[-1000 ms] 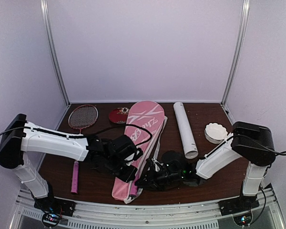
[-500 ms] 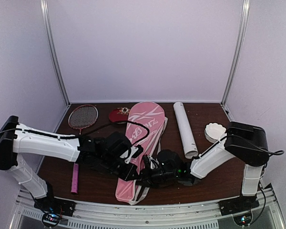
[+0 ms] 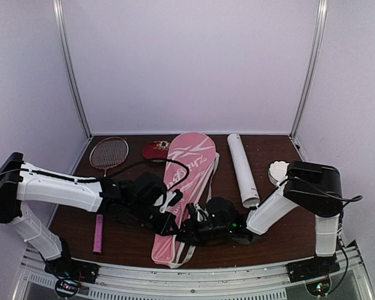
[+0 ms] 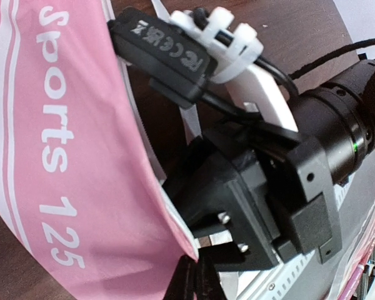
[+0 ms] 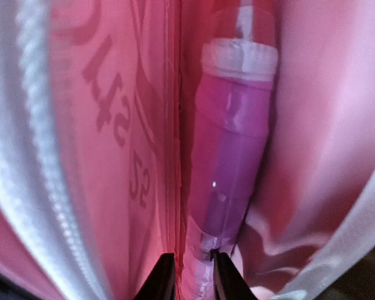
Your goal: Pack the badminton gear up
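Right gripper (image 5: 189, 275) reaches inside bag (image 5: 100, 156), seemingly pinching handle (image 5: 231, 156).

Inside pink bag (image 5: 112, 156): pink racket handle (image 5: 231, 156), white band (image 5: 240, 59) atop; right gripper (image 5: 192, 275) tips flank near end; white zipper (image 5: 44, 156) left.

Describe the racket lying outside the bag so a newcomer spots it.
Start at the long pink bag down the middle of the table and look left. The racket lies lengthwise there, head near the back left corner, pink handle toward the near edge. Its thin hoop of reddish strings is see-through, unlike the solid dark red dish beside it.
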Available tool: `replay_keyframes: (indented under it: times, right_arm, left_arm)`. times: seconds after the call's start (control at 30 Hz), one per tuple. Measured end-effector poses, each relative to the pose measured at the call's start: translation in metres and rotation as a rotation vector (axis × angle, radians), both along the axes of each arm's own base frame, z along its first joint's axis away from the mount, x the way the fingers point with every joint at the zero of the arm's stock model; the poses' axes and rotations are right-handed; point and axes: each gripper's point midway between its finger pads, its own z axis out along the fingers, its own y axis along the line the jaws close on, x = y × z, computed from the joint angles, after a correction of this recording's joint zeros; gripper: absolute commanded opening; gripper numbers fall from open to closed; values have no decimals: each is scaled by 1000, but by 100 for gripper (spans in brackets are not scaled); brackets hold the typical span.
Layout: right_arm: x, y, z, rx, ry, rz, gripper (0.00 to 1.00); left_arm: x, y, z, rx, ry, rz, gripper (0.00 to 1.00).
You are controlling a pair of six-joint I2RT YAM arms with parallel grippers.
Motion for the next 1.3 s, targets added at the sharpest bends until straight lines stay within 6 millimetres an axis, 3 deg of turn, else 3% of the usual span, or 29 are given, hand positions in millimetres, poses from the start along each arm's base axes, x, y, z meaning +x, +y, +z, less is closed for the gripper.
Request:
replay_keyframes:
  times: [0.13,0.33,0.47,0.6,0.8,0.93,1.0,1.17,1.3]
  right_arm:
    - [0,-16,-1,-39,-21,-12,30]
    - [8,-20,10,-101,-93,-18,8]
    - [17,-9,2,-127,-94,-27,4]
    - [23,4,-3,-122,-89,-30,6]
    - [26,5,-4,-131,-102,-22,22]
    - [23,-18,3,-176,-149,-23,25]
    - [22,-31,9,-202,-181,-27,28]
    - [32,-68,16,-311,-284,-60,32]
    - [42,-94,30,-410,-400,-83,33]
  left_arm:
    - [1,2,-4,-2,7,3,0]
    - [1,1,-3,-11,10,1,0]
    - [2,0,-2,-17,9,1,0]
    - [3,0,-3,-15,10,5,0]
    - [10,3,-4,-8,5,26,0]
    - [15,3,-1,-22,0,34,39]
    - [22,6,2,-36,-7,52,51]
    - [54,24,22,-73,-58,133,62]
    - [108,76,41,-59,-133,314,63]
